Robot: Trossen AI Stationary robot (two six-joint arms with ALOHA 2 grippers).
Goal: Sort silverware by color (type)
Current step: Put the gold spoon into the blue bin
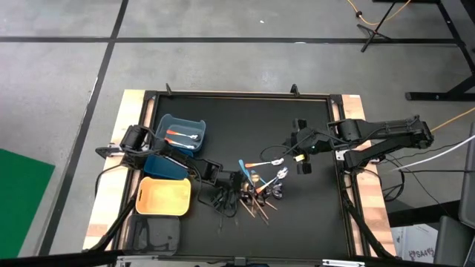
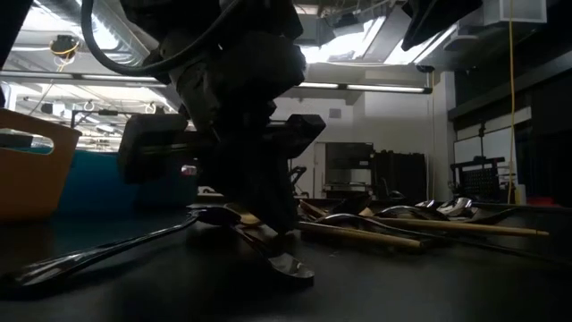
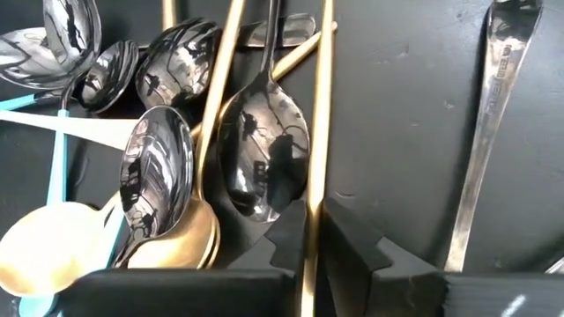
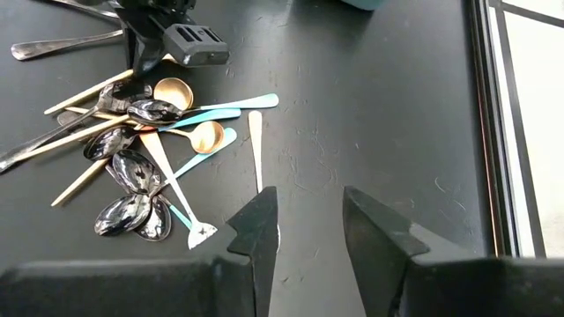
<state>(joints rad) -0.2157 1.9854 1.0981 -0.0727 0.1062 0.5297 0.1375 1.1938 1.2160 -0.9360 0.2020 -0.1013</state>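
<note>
Over the silverware pile (image 1: pixel 256 189) at mid-bench, the left gripper (image 3: pixel 310 251) has its jaws narrowed around a gold handle (image 3: pixel 319 106). The right gripper (image 4: pixel 308 224), jaws wide and empty, hovers just beside the pile above a pale utensil (image 4: pixel 256 145).

Desk (image 1: pixel 312 222) top was matte black w/ a pale wood edge. Silverware (image 1: pixel 260 185) mixed: light blue handles, gold/copper, black, shiny silver heads (reflections dark in left wrist view). Blue bin (image 1: pixel 183 133) held orange-handled pcs (image 1: pixel 182 136); yellow bin (image 1: pixel 163 196) beside it; grey bin (image 1: pixel 157 234) below. Both arms dark.
</note>
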